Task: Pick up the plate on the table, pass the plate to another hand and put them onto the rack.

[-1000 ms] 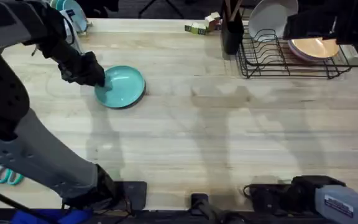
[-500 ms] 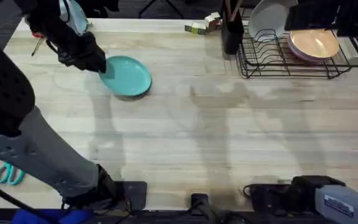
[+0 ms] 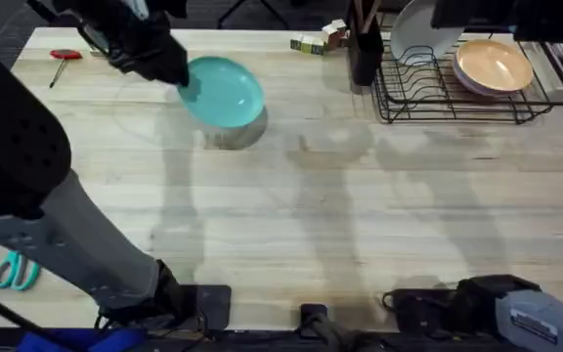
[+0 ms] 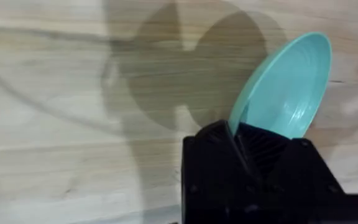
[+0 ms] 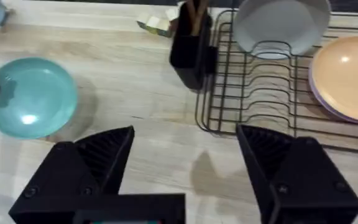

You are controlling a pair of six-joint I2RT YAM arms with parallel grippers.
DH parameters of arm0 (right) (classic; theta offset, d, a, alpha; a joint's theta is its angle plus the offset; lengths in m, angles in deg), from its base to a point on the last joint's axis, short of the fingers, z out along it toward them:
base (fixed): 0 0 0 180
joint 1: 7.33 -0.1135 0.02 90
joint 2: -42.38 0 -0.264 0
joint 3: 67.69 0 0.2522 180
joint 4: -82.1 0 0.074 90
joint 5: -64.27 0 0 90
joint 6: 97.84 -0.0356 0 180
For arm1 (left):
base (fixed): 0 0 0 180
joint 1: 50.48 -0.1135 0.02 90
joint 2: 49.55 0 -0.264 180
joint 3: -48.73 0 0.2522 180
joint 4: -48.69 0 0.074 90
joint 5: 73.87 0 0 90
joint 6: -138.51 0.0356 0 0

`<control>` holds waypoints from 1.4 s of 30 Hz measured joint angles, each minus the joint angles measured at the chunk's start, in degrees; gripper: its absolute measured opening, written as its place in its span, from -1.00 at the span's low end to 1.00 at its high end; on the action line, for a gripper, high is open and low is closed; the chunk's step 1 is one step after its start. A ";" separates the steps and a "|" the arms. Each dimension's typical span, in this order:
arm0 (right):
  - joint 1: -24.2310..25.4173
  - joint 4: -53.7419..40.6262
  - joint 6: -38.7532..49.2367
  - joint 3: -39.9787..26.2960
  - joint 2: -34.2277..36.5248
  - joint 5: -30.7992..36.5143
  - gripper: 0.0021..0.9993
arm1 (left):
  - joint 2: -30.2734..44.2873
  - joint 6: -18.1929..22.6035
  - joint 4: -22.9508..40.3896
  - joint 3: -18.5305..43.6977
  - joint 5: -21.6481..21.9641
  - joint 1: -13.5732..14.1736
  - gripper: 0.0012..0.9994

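Note:
The teal plate (image 3: 227, 90) hangs tilted above the table (image 3: 360, 215), casting a shadow on the wood below it. My left gripper (image 3: 180, 82) is shut on the plate's left rim. In the left wrist view the plate (image 4: 284, 87) rises edge-up out of the left gripper (image 4: 238, 140). My right gripper (image 5: 185, 134) stands open and holds nothing, hovering near the black wire rack (image 5: 260, 81). From there the plate (image 5: 30, 96) shows far off to the side. In the overhead view the rack (image 3: 457, 98) sits at the far right of the table.
The rack holds a white plate (image 3: 423, 27) upright and a peach plate (image 3: 495, 63). A black utensil holder (image 3: 365, 44) stands by the rack's left end, with small blocks (image 3: 316, 41) beside it. A red-handled tool (image 3: 64, 56) lies far left, and scissors (image 3: 8, 274) near left.
My left gripper has lifted the teal plate off the table and carried it right and farther back. The plate now tilts. The right arm has shifted a little over the rack.

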 joint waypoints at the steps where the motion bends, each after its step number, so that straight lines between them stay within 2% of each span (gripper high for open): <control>1: -0.58 0.19 -0.16 0.00 0.00 0.00 0.99 | -0.39 0.00 0.25 0.36 -0.98 0.59 -0.92; 7: -3.51 0.73 -0.41 0.00 0.00 0.00 0.99 | -4.07 0.00 0.25 1.60 -7.13 2.90 -0.92; 14: -7.53 0.75 -0.41 0.00 0.00 0.00 0.99 | -8.30 -0.02 0.30 1.68 -11.90 3.60 -0.92; 22: -11.75 0.75 -0.65 0.00 0.06 0.00 0.99 | -9.53 0.00 0.54 1.71 -13.39 5.59 -0.92; 28: -14.62 0.82 -5.48 0.00 1.11 -0.03 0.99 | -9.57 0.00 0.91 1.71 -15.74 6.55 -0.92; 35: -14.66 0.87 -9.18 0.00 1.16 -0.17 0.99 | -9.57 -0.02 1.13 1.71 -17.11 6.55 -0.92; 42: -14.66 1.12 -17.43 0.00 1.16 -0.20 0.99 | -9.57 -0.02 1.13 1.71 -17.88 6.55 -0.92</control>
